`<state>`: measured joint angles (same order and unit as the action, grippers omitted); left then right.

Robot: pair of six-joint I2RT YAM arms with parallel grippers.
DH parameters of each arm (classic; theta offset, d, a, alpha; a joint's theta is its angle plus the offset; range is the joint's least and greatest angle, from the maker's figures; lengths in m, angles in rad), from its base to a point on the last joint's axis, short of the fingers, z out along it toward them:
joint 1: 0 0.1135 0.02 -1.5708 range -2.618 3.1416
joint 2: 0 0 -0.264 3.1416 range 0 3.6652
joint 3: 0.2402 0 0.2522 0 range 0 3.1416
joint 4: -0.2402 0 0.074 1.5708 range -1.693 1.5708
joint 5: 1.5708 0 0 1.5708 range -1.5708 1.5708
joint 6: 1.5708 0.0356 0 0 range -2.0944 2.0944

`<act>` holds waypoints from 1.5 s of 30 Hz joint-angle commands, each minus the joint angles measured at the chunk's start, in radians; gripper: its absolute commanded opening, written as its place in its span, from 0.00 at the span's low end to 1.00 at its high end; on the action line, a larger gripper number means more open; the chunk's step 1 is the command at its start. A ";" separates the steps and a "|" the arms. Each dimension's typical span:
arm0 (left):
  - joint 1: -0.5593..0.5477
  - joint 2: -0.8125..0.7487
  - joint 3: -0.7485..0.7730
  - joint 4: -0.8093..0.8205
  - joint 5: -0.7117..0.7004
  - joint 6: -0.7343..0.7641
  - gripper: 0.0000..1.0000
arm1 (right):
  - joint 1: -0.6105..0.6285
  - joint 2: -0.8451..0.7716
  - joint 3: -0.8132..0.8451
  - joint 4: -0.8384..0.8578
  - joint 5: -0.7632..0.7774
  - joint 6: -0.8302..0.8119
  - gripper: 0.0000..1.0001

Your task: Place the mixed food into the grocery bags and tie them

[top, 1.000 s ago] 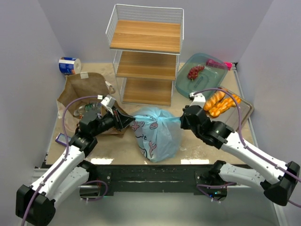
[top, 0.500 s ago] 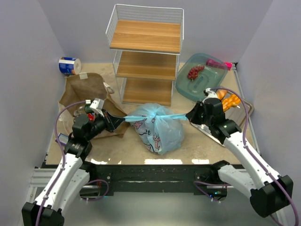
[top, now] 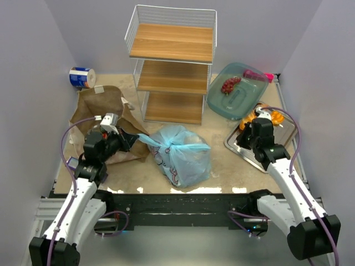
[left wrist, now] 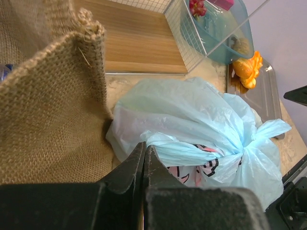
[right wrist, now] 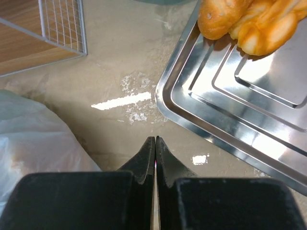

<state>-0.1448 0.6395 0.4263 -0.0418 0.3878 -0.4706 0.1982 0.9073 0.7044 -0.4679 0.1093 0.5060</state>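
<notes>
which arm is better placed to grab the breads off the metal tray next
Right. The right fingers hang shut and empty just off the tray's rim, the breads right beyond. The left fingers are shut on the blue bag's tail, far over beside the brown bag.
</notes>
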 commanded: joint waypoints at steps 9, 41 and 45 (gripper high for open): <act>-0.047 0.115 0.330 -0.024 0.027 0.297 0.74 | 0.107 -0.150 0.145 0.127 -0.222 -0.162 0.74; 0.312 0.255 0.773 -0.467 -0.507 0.290 1.00 | 0.939 0.639 0.412 0.139 0.541 -0.387 0.99; 0.310 0.255 0.772 -0.491 -0.564 0.296 1.00 | 0.919 0.665 0.422 0.089 0.518 -0.327 0.92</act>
<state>0.1616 0.8986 1.1667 -0.5087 -0.1062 -0.1894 1.1355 1.5673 1.0798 -0.3134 0.5934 0.1104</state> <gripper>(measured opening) 0.996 0.964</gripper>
